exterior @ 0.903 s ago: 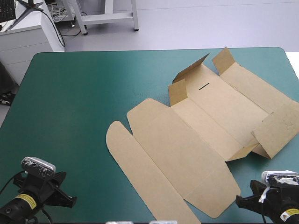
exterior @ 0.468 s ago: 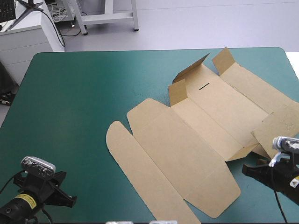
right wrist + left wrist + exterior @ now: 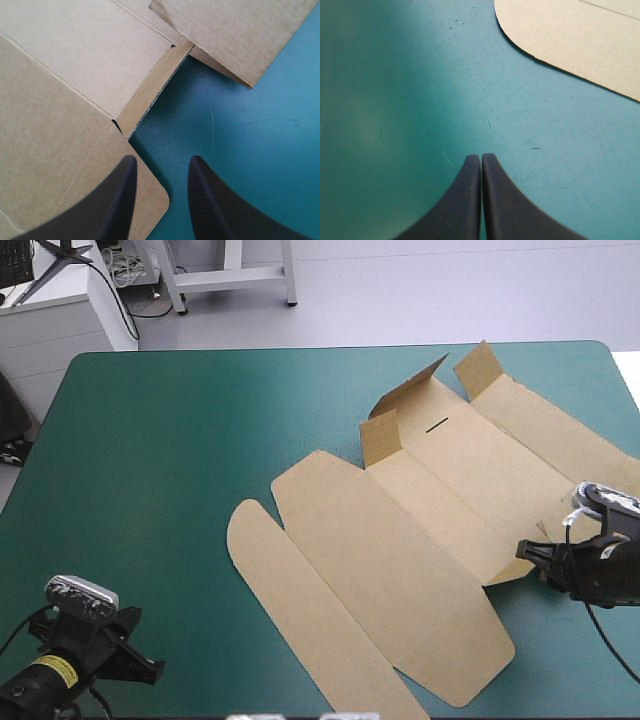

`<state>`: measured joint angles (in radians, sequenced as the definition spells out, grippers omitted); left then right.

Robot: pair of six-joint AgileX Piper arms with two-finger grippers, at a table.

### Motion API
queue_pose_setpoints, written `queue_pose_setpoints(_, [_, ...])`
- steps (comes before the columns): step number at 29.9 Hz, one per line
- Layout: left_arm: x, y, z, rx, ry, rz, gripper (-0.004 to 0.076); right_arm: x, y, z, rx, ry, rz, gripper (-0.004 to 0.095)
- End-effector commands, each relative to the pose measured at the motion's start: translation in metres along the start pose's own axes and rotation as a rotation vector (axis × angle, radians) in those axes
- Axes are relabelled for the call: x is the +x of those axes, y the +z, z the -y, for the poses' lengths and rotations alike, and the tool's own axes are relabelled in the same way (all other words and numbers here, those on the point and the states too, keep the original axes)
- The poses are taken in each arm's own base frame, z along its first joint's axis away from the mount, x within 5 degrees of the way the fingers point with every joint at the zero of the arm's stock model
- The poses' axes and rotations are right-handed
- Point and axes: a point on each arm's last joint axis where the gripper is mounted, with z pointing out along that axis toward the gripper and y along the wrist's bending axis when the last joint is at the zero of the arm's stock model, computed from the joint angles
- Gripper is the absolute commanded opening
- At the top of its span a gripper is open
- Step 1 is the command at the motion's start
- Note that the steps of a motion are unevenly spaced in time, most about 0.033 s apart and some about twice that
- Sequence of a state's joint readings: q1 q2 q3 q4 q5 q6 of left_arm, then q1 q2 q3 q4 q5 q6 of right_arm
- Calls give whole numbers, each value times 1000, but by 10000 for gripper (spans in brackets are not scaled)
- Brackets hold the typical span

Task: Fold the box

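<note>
1. While mostly flat, the brown box [image 3: 400,540] lies on the right half of the teal-green surface [image 3: 160,460]; its far flaps stand raised.
2. Right end effector [image 3: 160,162] released; one finger over the box's near-right corner.
3. Left end effector [image 3: 481,156] clenched on nothing, over the surface, apart from the box.

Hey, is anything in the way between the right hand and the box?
Nothing visible is. The right hand is open at the right edge of the box, with only bare teal-green cover beside it.
</note>
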<state>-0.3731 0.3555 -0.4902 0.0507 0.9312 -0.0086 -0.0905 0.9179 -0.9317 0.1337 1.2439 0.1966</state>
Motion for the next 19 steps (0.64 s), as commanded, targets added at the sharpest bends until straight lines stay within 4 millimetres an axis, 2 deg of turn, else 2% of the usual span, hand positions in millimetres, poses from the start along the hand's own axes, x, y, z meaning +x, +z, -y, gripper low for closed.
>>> queue_pose_setpoints(1, [-14,-5,0,9,-8,86,-10,-14,7,-4,-3,30,-45,403])
queue_pose_setpoints(3, [-14,-5,0,9,-8,86,-10,-18,11,-11,-69,58,-76,403])
queue_pose_setpoints(8, [-14,-5,0,9,-8,88,-10,-30,0,-25,-188,32,-53,403])
queue_pose_setpoints(13, [-14,-5,0,9,-8,88,-10,-37,-10,-25,-158,-72,1,403])
queue_pose_setpoints(19, [-14,-5,0,2,-3,88,-10,-41,-11,-17,-63,-37,22,406])
